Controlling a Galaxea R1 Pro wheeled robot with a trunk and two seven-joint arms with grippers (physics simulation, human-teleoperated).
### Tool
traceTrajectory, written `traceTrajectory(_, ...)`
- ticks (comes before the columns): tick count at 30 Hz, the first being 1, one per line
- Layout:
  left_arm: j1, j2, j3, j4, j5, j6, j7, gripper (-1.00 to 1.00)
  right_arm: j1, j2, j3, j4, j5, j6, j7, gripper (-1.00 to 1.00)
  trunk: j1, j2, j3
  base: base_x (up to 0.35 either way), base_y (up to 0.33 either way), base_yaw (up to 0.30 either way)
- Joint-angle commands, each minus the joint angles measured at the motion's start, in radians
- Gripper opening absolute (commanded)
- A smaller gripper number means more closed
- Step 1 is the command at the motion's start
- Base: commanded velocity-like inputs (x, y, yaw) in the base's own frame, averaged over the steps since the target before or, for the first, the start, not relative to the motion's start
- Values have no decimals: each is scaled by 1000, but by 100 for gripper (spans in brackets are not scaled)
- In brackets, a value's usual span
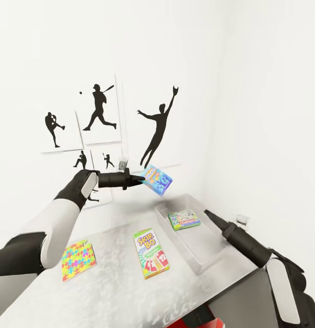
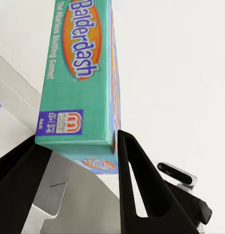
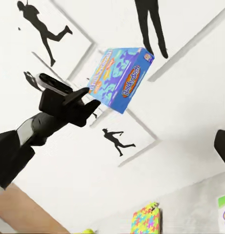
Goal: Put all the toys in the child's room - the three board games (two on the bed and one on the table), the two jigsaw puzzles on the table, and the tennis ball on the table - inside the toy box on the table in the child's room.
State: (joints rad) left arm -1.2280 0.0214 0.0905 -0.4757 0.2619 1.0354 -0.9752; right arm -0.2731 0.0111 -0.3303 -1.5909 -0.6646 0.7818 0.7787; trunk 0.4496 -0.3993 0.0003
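Blue-and-orange game box (image 1: 157,180) marked "Balderdash", pinched at one short end between the fingers (image 2: 134,180) of the left gripper (image 1: 140,179), raised well above the table (image 1: 107,291) in front of the white wall. Long axis running on from the fingertips, tilted down toward the grey bin (image 1: 200,263); printed face turned toward the room, teal edge seen close in the left wrist view.

Counted on or over the table: three game boxes, one puzzle board, one bin. Green, yellow and red "SKIP-BO" box (image 1: 150,253) flat on the tabletop, long axis running from the near edge toward the wall, just beside the bin. Third game box (image 1: 184,219), green-edged, flat inside the bin near its far end, the sole item visible in it. Multicoloured jigsaw board (image 1: 78,259) flat on the table beneath the left forearm, well apart from the bin. Sliver of yellow-green at the lower edge of the right wrist view, too small to identify.

Right gripper (image 1: 207,212) poised at the right side of the bin, fingers drawn to a single dark point in the head view, nothing between them; no gap to be made out.

Black baseball-player silhouettes (image 1: 160,127) on the wall behind: a pitcher, a batter, a leaping catcher and smaller figures below.
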Motion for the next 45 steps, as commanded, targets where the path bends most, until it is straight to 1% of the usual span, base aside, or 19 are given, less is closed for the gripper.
traceTrajectory(1, -1, -6, 3, 8, -4, 1, -4, -100, 6, -4, -29, 0, 3, 1, 104, 100, 0, -1, 0, 0, 0, 0)
traceTrajectory(2, -1, -15, 3, 18, -4, 0, -3, -100, 10, -7, -53, 0, 5, -4, 182, 100, 0, -1, 0, 0, 0, 0)
traceTrajectory(3, -1, -20, 3, 24, -4, 0, -3, -100, 11, -9, -64, 0, 5, -6, 212, 100, 0, -1, 0, 0, 0, 0)
traceTrajectory(5, -1, -44, 3, 52, -5, -2, 0, -100, 15, -12, -94, 0, 7, -11, 281, 100, 0, -1, 0, 0, 0, 0)
traceTrajectory(6, -1, -70, 3, 71, -6, -6, 1, -100, 16, -13, -105, 0, 7, -12, 304, 100, 0, -1, 0, 0, 0, 0)
traceTrajectory(8, -1, -106, 3, 94, -6, -17, 2, -100, 17, -14, -111, 0, 8, -12, 319, 100, 0, -1, 0, 0, 0, 0)
traceTrajectory(9, -1, -115, 3, 100, -6, -23, 2, -100, 17, -14, -112, 0, 8, -12, 321, 100, 0, -1, 0, 0, 0, 0)
traceTrajectory(10, -1, -135, 3, 116, -6, -40, 2, -100, 17, -14, -113, 1, 8, -12, 325, 100, 0, -1, 0, 0, 0, 0)
traceTrajectory(11, -1, -163, 3, 147, -6, -76, 3, -100, 17, -16, -114, 1, 10, -11, 329, 100, 0, -1, 0, 0, 0, 0)
traceTrajectory(12, -1, -171, 3, 158, -5, -90, 3, -100, 17, -17, -114, 1, 11, -10, 330, 100, 0, -1, 0, 0, 0, 0)
traceTrajectory(14, -1, -196, 3, 205, -4, -140, 13, -100, 17, -33, -114, 2, 13, -9, 334, 100, 0, -1, 0, 0, 0, 0)
traceTrajectory(16, -1, -196, 5, 247, 0, -173, 44, -100, 18, -57, -113, 3, 14, -9, 335, 100, 0, -1, 0, 0, 0, 0)
traceTrajectory(20, -1, -196, 8, 306, 8, -235, 100, -100, 18, -76, -112, 3, 14, -9, 337, 100, 0, -1, 0, 0, 0, 0)
traceTrajectory(27, 0, -196, 10, 405, 11, -353, 121, -100, 18, -79, -112, 3, 14, -11, 338, 100, 0, -1, 0, 0, 0, 0)
traceTrajectory(31, 3, -196, 12, 419, 11, -395, 123, -100, 18, -79, -112, 3, 14, -13, 338, 100, 0, -1, 0, 0, 0, 0)
traceTrajectory(34, 4, -196, 12, 425, 12, -406, 127, -100, 18, -79, -112, 3, 14, -15, 338, 100, 0, -1, 0, 0, 0, 0)
traceTrajectory(36, 5, -196, 12, 442, 26, -416, 136, -100, 18, -79, -112, 3, 14, -16, 338, 100, 0, -1, 0, 0, 0, 0)
traceTrajectory(39, 6, -196, 13, 468, 58, -477, 164, -100, 18, -79, -112, 3, 14, -16, 338, 100, 0, -1, 0, 0, 0, 0)
traceTrajectory(45, 8, -196, 14, 479, 71, -512, 238, -100, 18, -77, -112, 3, 14, -17, 338, 100, 0, -1, 0, 0, 0, 0)
